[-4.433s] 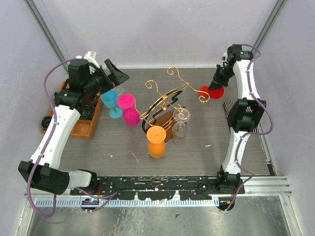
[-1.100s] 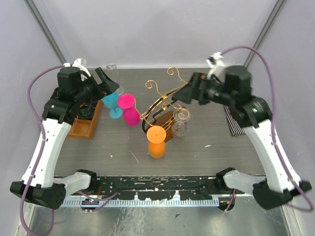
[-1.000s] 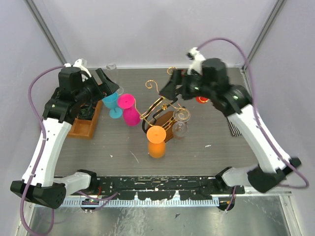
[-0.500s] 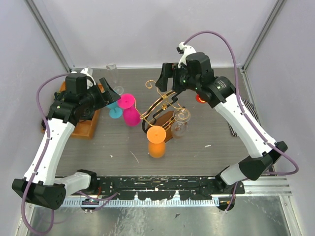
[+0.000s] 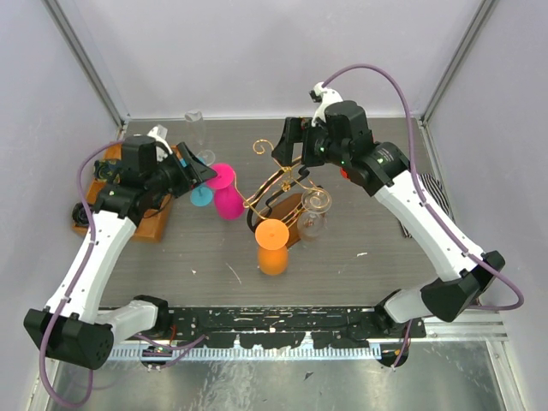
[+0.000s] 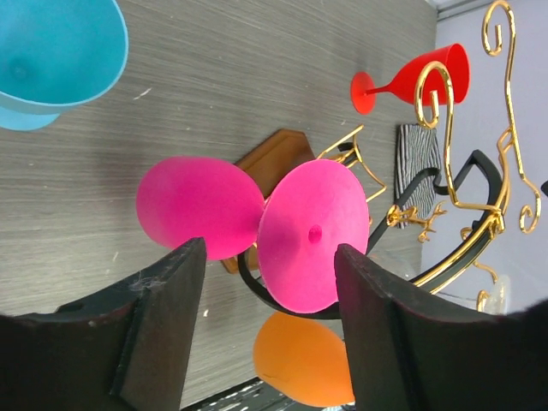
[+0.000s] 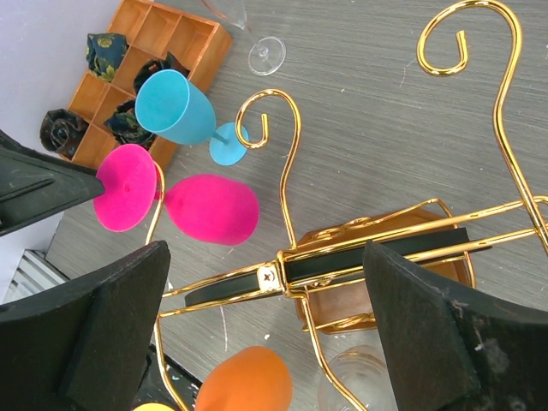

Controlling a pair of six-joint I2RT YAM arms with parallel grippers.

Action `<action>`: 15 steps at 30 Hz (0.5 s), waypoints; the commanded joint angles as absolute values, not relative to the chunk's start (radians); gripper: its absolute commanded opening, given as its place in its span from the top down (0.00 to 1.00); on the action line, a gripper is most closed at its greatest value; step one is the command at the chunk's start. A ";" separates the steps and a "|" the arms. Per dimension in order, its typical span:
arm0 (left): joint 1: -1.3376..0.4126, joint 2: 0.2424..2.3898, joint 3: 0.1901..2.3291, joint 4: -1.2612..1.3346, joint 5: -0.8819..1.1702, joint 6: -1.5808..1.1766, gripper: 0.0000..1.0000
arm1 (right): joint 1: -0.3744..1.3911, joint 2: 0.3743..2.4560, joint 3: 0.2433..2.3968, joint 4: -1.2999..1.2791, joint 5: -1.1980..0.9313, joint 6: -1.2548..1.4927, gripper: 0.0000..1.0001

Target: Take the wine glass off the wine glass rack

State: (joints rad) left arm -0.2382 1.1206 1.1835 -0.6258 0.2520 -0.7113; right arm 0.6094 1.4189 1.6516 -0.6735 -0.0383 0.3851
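Note:
The wine glass rack, gold wire with a black arch on a wooden base, stands mid-table. A pink wine glass hangs upside down from its left arm, an orange one at the front and a clear one at the right. My left gripper is open just left of the pink glass; its round foot shows between and just beyond the fingertips, apart from them. My right gripper hovers open above the rack's black bar, touching nothing.
A blue glass stands on the table beside my left gripper. A red glass stands at the back right and a clear glass stands at the back. A wooden compartment tray sits at the left, a striped mat at the right.
My left gripper has moved down toward the pink glass and its jaws have narrowed. My right arm has swung left from the red glass to above the rack.

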 commanded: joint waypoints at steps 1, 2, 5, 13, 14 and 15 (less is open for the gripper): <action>-0.236 1.106 1.152 -0.523 0.315 -0.749 0.37 | 0.612 1.367 1.660 -0.602 -0.031 0.402 0.00; -0.235 1.100 1.145 -0.508 0.316 -0.753 0.40 | 0.612 1.365 1.660 -0.603 -0.027 0.402 0.00; -0.235 1.094 1.134 -0.490 0.318 -0.756 0.47 | 0.612 1.360 1.655 -0.603 -0.013 0.402 0.00; -0.235 1.097 1.089 -0.442 0.376 -0.784 0.60 | 0.612 1.355 1.639 -0.599 -0.006 0.411 0.00; -0.236 1.098 1.079 -0.425 0.387 -0.792 0.63 | 0.611 1.353 1.637 -0.599 -0.005 0.411 0.00; -0.235 1.097 1.072 -0.415 0.394 -0.798 0.67 | 0.612 1.352 1.636 -0.600 -0.003 0.412 0.00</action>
